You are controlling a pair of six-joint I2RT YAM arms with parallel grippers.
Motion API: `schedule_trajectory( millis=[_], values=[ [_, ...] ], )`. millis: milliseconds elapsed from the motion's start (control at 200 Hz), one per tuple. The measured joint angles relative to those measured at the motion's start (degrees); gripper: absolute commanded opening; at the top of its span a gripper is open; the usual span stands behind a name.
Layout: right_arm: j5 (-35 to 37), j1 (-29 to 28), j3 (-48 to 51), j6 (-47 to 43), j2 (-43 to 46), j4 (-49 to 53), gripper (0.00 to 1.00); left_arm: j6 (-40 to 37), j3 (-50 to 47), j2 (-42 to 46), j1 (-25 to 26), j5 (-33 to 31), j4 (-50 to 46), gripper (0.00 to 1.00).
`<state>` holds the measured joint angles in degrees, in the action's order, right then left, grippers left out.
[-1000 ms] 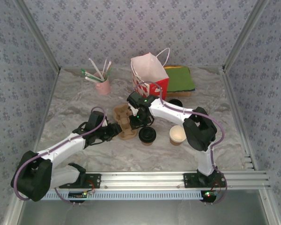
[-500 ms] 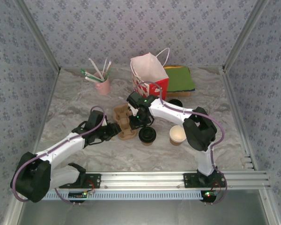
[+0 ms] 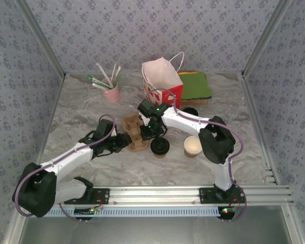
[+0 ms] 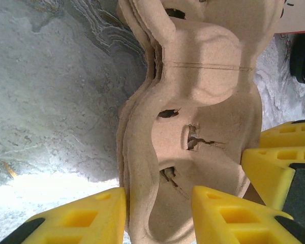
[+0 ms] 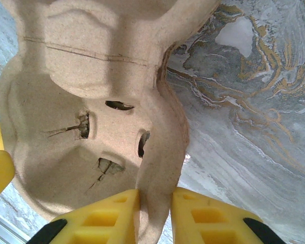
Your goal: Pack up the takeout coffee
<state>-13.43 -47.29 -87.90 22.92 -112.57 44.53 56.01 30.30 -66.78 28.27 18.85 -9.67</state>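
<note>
Hardly anything has moved since a second ago: your left arm has crept a touch and the rest sits where it was. The takeout coffee point(image 3: 159, 147) stands upright on the counter point(image 3: 81, 107), black lid up, long axis vertical. It is just beside the near right corner of the cup carrier point(image 3: 134, 133) and nothing grips it.

Your left end effector point(image 4: 157, 218) is still part open around the carrier's left rim, and your right end effector point(image 5: 155, 213) pinches the rim from the other side.

A lidless cup point(image 3: 192, 146) sits right of the coffee. The counter wears a crinkled, pale marbled sheet. At the back you've got a paper bag point(image 3: 161, 81), a pink cup of straws point(image 3: 111, 93) and a green cloth point(image 3: 195, 85). Flowery wallpaper lines the walls.
</note>
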Motion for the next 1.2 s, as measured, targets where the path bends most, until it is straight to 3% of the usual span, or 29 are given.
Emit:
schedule_trajectory(
  millis=[1199],
  values=[
    [-0.46,0.35,0.0,0.22,0.02,0.0,0.26,1.07,-0.7,-0.46,0.0,2.19,3.52,0.37]
  ],
)
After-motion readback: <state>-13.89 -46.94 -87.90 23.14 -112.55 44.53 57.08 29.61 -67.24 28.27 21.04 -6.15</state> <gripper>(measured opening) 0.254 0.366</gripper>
